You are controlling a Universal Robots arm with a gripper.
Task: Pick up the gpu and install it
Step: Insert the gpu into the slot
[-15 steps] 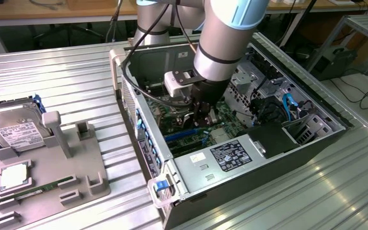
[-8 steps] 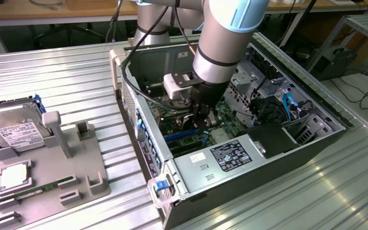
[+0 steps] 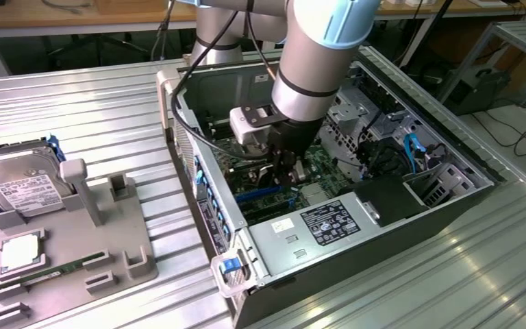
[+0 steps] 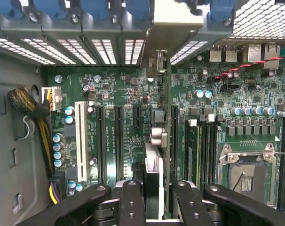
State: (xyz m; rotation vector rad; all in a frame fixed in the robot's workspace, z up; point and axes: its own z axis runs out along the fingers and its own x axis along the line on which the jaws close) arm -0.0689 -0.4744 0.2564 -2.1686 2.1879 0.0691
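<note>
End effector (image 4: 152, 197) grips the gpu (image 4: 157, 141) edge-on above the motherboard (image 4: 114, 94); board lettering is unreadable.

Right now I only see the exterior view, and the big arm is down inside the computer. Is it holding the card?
Observer: Yes. In the wrist view the gripper is clamped on the gpu, seen edge-on.
Operator: What's under it?
Observer: The green motherboard, with long black slots running alongside the card.
Operator: Anything else down there?
Observer: A metal-framed CPU socket that looks empty.
</note>
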